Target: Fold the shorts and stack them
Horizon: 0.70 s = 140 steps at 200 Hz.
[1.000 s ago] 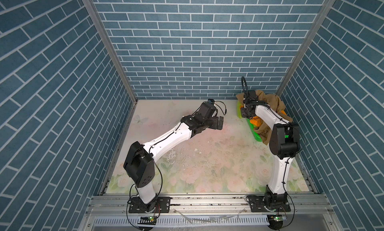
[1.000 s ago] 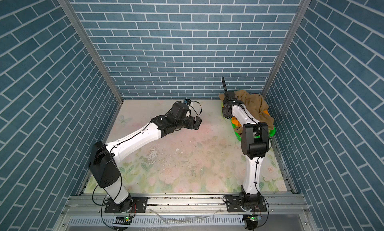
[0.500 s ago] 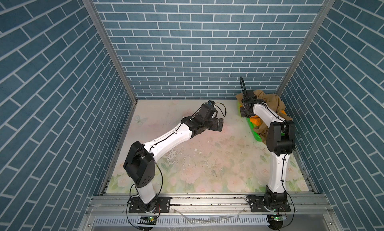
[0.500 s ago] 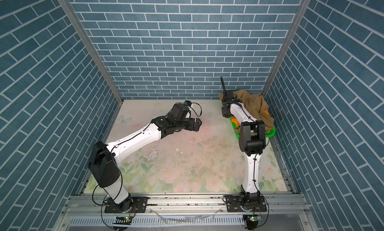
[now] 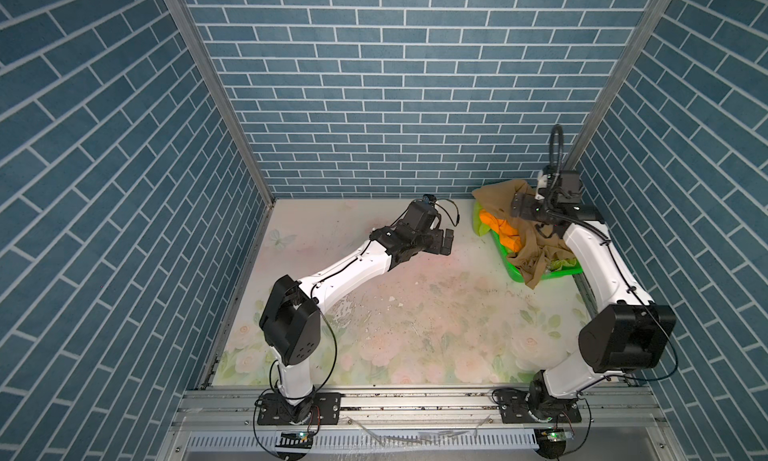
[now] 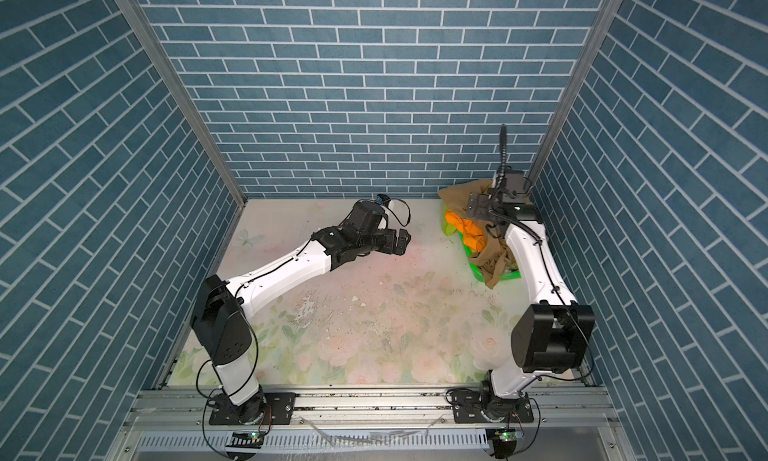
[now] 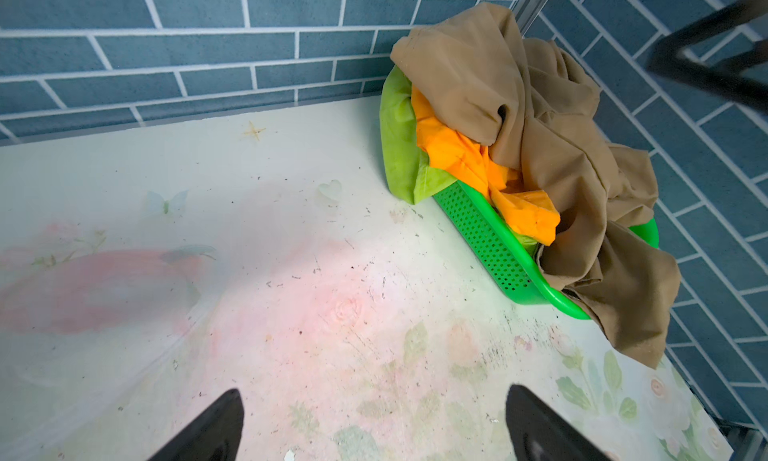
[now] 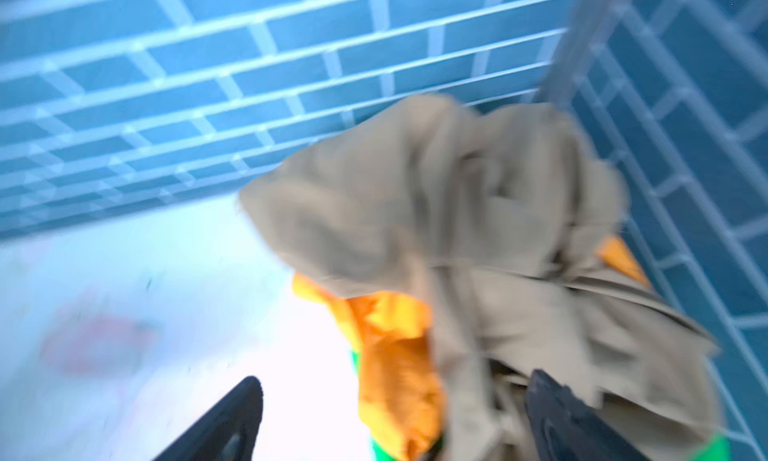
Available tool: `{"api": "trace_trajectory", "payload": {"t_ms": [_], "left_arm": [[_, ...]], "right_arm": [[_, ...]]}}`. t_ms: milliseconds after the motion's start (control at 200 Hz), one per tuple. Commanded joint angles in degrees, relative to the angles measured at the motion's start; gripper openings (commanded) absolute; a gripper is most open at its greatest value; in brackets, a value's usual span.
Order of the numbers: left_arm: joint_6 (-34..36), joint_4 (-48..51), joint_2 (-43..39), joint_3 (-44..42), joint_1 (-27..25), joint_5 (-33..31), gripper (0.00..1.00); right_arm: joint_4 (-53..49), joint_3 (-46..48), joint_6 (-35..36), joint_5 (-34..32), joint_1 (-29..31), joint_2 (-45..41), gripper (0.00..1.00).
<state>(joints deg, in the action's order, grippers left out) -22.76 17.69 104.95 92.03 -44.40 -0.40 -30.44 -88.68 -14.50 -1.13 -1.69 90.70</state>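
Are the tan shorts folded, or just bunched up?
Bunched up, not folded. The tan shorts lie crumpled over the orange shorts in the green basket, one end hanging over its rim.

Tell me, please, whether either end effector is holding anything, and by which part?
Nothing is held. The left end effector is open over the table; the right end effector is open above the tan shorts, seemingly pinching no fabric.

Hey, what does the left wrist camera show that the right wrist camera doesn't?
Only the left wrist view: the lime green shorts hanging over the basket's end, and the left gripper, open above the table. Only the right wrist view, which is blurred: the right gripper, open, close over the pile. Both: the tan shorts lying on the orange shorts, with some of the green basket.
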Motion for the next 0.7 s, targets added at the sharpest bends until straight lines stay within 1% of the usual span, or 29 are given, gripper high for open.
{"api": "trace_trajectory", "payload": {"t_ms": [0,105,185,245,305,330,365,405,435,445,450,455,475,500,510,515,525,575,640,695], "left_arm": [[2.1,-2.5,2.8,2.9,-0.8,-0.3,1.00],[2.6,-1.3,6.2,6.7,-1.5,0.8,1.00],[3.5,-0.5,7.7,8.6,-2.2,1.0,1.00],[3.7,-0.2,8.3,9.0,-2.4,0.9,1.00],[3.6,-0.2,8.4,8.5,-2.4,0.9,1.00],[3.7,-0.3,8.3,8.1,-2.3,0.7,1.00],[3.7,-0.4,8.1,7.6,-2.4,0.6,0.99],[3.8,-0.6,7.7,6.7,-2.4,0.5,1.00],[3.9,-0.8,7.4,6.2,-2.4,0.4,1.00],[3.9,-0.9,7.3,6.0,-2.4,0.4,1.00],[4.0,-0.9,7.2,5.9,-2.4,0.4,1.00],[4.0,-0.9,7.2,5.8,-2.4,0.4,1.00],[4.1,-1.1,7.0,5.4,-2.4,0.3,1.00],[4.2,-1.1,6.7,5.0,-2.4,0.1,1.00],[4.2,-1.2,6.6,4.9,-2.4,0.0,1.00],[4.3,-1.2,6.6,4.8,-2.4,0.0,1.00],[4.4,-1.2,6.5,4.7,-2.3,-0.1,1.00],[4.4,-1.4,6.2,4.1,-2.4,-0.4,1.00],[4.4,-1.5,5.9,3.9,-2.4,-0.5,0.99],[4.3,-1.5,5.8,4.0,-2.4,-0.6,1.00]], "right_arm": [[0.3,4.3,-7.5,7.6,-5.9,3.7,0.99],[5.3,7.8,-9.8,14.2,-9.5,6.4,0.99],[6.7,7.1,-10.0,18.3,-10.5,10.2,0.99],[7.2,6.4,-9.9,19.7,-10.6,12.8,0.98],[7.7,6.0,-10.0,19.2,-10.7,14.7,0.94],[8.0,6.0,-10.0,18.9,-10.7,15.4,0.91],[8.5,6.0,-10.1,18.7,-10.7,15.8,0.86],[8.9,6.0,-10.1,18.3,-10.8,16.6,0.76],[9.0,5.9,-10.2,18.2,-10.9,16.9,0.65],[9.0,5.8,-10.2,18.2,-11.0,17.0,0.58],[9.0,5.8,-10.2,18.2,-11.0,17.0,0.58],[9.1,5.9,-10.2,18.2,-11.0,17.0,0.53],[9.2,5.9,-10.3,18.3,-11.1,17.0,0.43],[9.4,6.0,-10.5,18.6,-11.2,16.8,0.33],[9.5,6.1,-10.6,18.6,-11.2,16.6,0.30],[9.5,6.1,-10.6,18.6,-11.2,16.6,0.30],[9.6,6.1,-10.7,18.7,-11.2,16.5,0.26],[9.7,6.2,-10.9,19.1,-11.2,15.4,0.16],[10.1,6.8,-11.3,19.5,-11.2,13.3,0.10],[10.7,7.3,-11.6,19.4,-11.2,10.5,0.02]]}}
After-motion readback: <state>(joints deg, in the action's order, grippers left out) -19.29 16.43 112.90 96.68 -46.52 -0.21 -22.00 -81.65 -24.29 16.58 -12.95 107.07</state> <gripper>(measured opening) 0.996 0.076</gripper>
